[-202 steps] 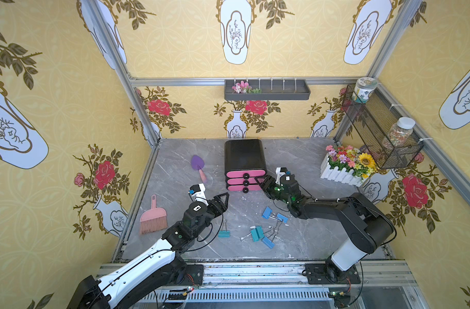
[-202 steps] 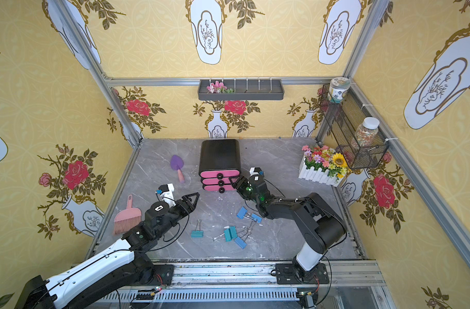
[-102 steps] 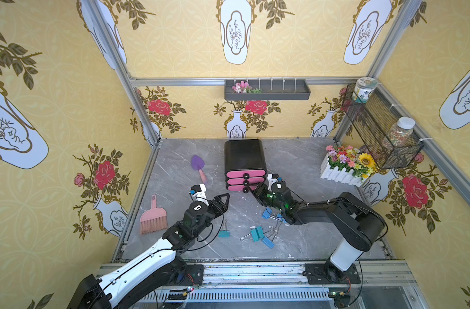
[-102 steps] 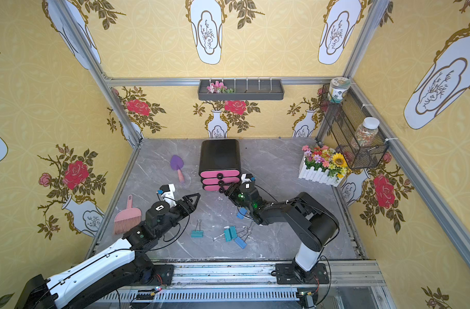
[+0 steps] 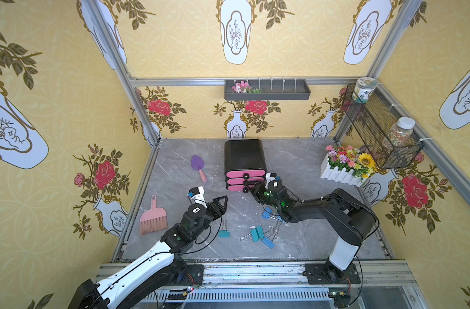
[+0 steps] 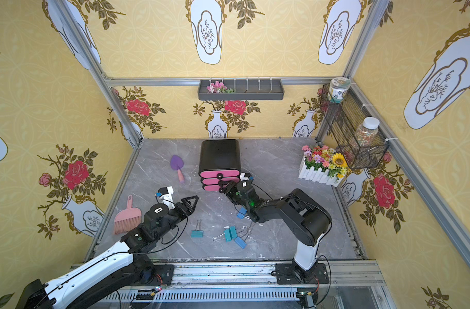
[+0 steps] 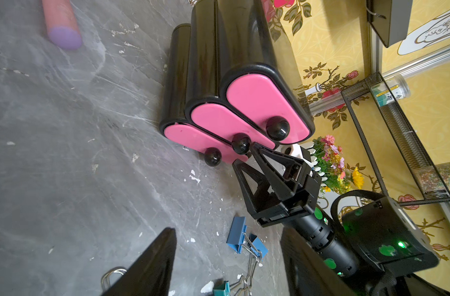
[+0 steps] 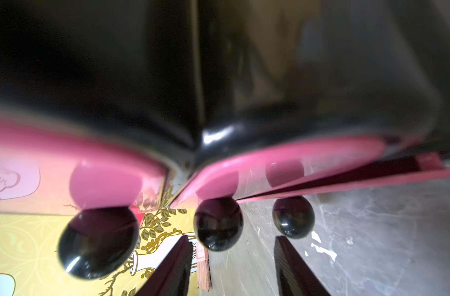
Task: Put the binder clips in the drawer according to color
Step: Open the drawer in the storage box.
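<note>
**A:** Right gripper (image 7: 244, 155) stood jaws apart, and the middle round black knob (image 8: 218, 225) of the black cabinet with three pink drawers (image 5: 243, 155) sat just ahead of its tips!

**B:** Blue and teal wire-handled binder clips (image 5: 256, 232) lay behind it, some beneath its arm (image 5: 322, 208). Left gripper (image 5: 223, 204), spread and empty too, hung well back. Neighbouring knobs (image 7: 277, 128) crowded either side.

The right gripper (image 7: 244, 154), jaws apart, sits beside the drawer's (image 7: 213, 64) middle knob (image 7: 241, 143).

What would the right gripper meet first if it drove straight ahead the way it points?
Most likely the middle knob of the drawer, which sits just ahead between the right gripper's open fingers; exact depth is unclear.
</note>
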Robot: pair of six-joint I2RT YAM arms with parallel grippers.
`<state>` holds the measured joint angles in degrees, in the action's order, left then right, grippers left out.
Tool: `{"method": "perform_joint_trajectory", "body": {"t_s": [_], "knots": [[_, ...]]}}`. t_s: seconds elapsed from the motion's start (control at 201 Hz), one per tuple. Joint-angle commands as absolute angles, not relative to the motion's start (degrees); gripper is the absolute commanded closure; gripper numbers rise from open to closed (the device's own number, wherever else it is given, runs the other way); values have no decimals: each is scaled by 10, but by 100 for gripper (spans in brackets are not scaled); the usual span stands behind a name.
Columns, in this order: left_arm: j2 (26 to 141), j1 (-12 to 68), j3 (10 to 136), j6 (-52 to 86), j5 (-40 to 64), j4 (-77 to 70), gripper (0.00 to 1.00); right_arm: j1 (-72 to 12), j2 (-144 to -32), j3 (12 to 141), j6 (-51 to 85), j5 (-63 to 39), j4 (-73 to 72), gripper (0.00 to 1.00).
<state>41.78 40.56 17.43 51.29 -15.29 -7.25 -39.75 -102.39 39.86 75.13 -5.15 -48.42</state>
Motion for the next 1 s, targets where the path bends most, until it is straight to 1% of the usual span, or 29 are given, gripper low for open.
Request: {"method": "perform_joint_trajectory", "body": {"t_s": [0.0,0.085,0.428,0.573,0.667,0.712,0.822,0.996], "knots": [[418,405,171,513,-154,-79,30,-399,-1029,410,745,-61,-526,46],[418,405,171,512,-153,-78,30,-399,-1032,417,744,-62,-526,48],[412,405,167,514,-155,-74,30,-403,-1037,417,756,-52,-540,48],[418,404,168,517,-157,-77,29,-412,-1015,398,755,-28,-536,46],[445,395,174,521,-128,-96,29,-416,-992,383,753,-16,-524,44],[468,381,178,529,-99,-108,31,-418,-976,374,749,-12,-514,44],[521,355,166,579,-24,-190,40,-420,-922,351,725,5,-465,44],[612,351,101,717,35,-457,47,-420,-800,327,666,27,-343,43]]}}
